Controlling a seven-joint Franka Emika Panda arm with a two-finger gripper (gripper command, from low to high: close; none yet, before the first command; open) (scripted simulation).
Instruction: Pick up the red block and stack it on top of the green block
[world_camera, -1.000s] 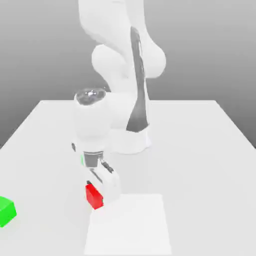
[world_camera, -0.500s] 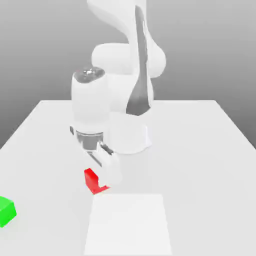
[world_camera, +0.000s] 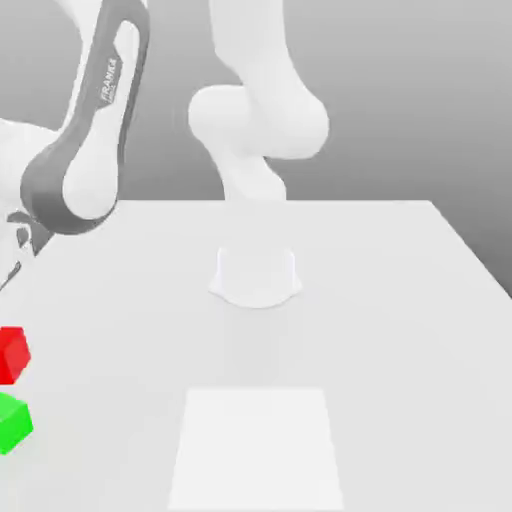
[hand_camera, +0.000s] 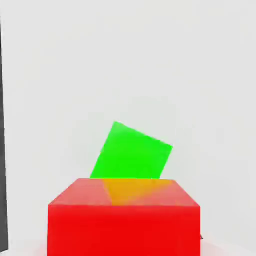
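Note:
The red block (world_camera: 10, 355) hangs in the air at the exterior view's far left edge, partly cut off by it. Directly below it, the green block (world_camera: 12, 422) rests on the white table (world_camera: 400, 300), with a small gap between the two. My gripper (world_camera: 8, 275) reaches down at that same edge and is shut on the red block. In the hand view the red block (hand_camera: 125, 216) sits close to the camera, and the green block (hand_camera: 131, 151) lies beyond it, turned at an angle and partly covered.
The arm's round white base (world_camera: 256, 276) stands at the table's middle. A lighter square patch (world_camera: 256, 445) marks the table near its front edge. The arm's grey-and-white link (world_camera: 85, 150) slants over the left side.
The arm has swung toward the exterior view's left, lifting the red block from beside the square patch to a spot above the green block. The jaws closed on it about a second ago.

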